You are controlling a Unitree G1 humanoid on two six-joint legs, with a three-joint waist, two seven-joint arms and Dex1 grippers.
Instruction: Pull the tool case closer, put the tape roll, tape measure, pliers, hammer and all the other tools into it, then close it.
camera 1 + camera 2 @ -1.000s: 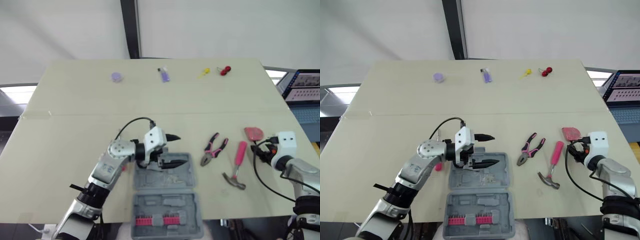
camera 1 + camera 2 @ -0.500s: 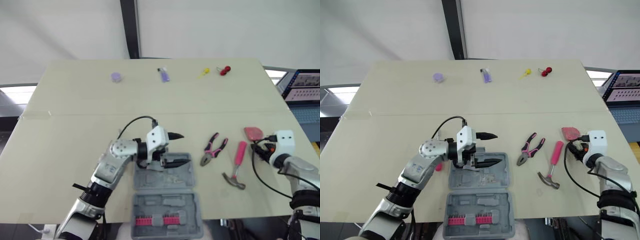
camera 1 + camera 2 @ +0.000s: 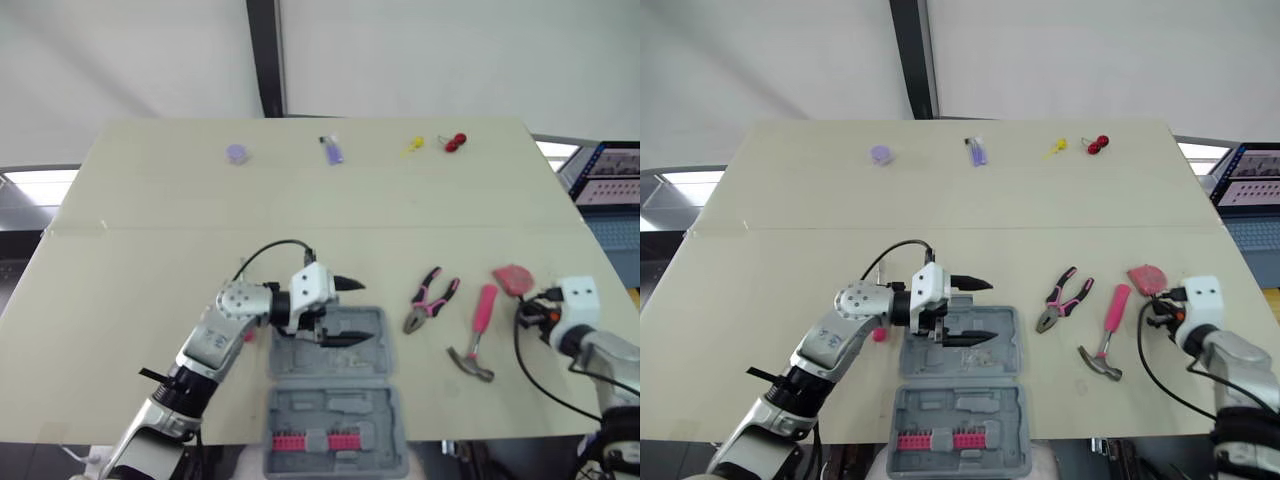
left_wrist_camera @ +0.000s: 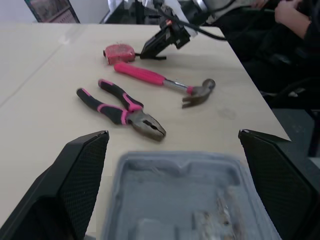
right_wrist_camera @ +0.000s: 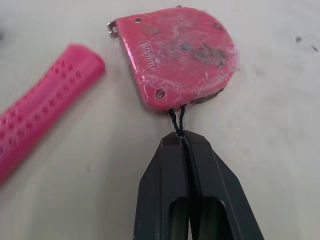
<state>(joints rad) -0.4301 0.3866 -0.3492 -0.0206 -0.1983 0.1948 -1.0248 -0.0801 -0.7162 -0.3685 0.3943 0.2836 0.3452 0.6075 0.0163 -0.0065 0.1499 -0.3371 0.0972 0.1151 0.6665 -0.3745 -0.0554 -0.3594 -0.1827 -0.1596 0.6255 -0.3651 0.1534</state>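
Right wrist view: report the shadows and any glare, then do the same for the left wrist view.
Right wrist view: even light, faint soft shadows hugging the tape measure and the hammer, no strong glare. Left wrist view: short soft shadows under the pliers and hammer, the table evenly lit.

Left arm bent inward, left gripper (image 3: 365, 311) jaws wide apart, right gripper (image 5: 181, 142) jaws pinching tape measure (image 5: 180, 55) cord
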